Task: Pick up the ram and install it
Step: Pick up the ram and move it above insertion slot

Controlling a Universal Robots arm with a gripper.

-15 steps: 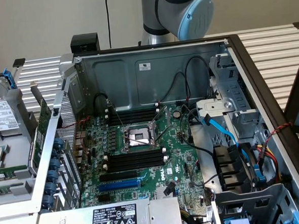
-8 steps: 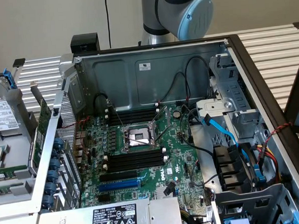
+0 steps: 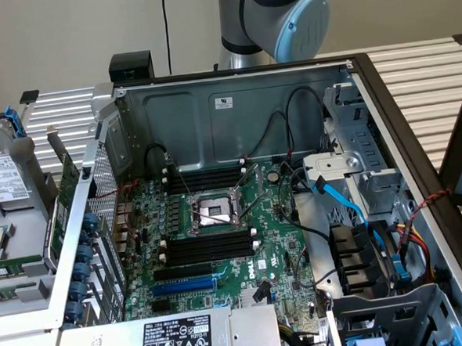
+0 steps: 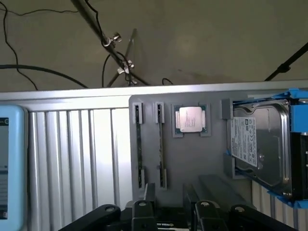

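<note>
**Ram (image 4: 159, 144) parked on edge in its holder, claw (image 4: 169, 195) spread and empty**

Exterior view. The open case (image 3: 181, 121) lies on the slatted counter (image 3: 429, 74) with the motherboard (image 3: 228, 259) facing up. Banks of black memory slots (image 3: 208, 245) flank the processor socket (image 3: 215, 211) and look unfilled. This view gives the destination and its hazards. Loose black cables (image 3: 305, 227) trail close to the slot ends and could snag a stick coming in. The bare socket sits just beside the slots and would likely suffer from a misaimed descent. The blue expansion slot (image 3: 183, 286) is near enough to be mistaken for the target.

Wrist view. This one gives the pick-up. The ram stands on edge in the grey holder plate (image 4: 192, 159), between a neighbouring stick (image 4: 138, 144) and a processor chip (image 4: 191, 119). A hard drive (image 4: 260, 144) fills the plate's far side. The neighbouring stick sits by the plate edge that meets the bare counter. The claw's fingers (image 4: 144, 211) stand apart with nothing between them, close to the sticks' near ends. With the sticks so near each other, a slightly offset closure might clip both or knock one askew. A thin board gripped off-centre may well tilt.
</note>
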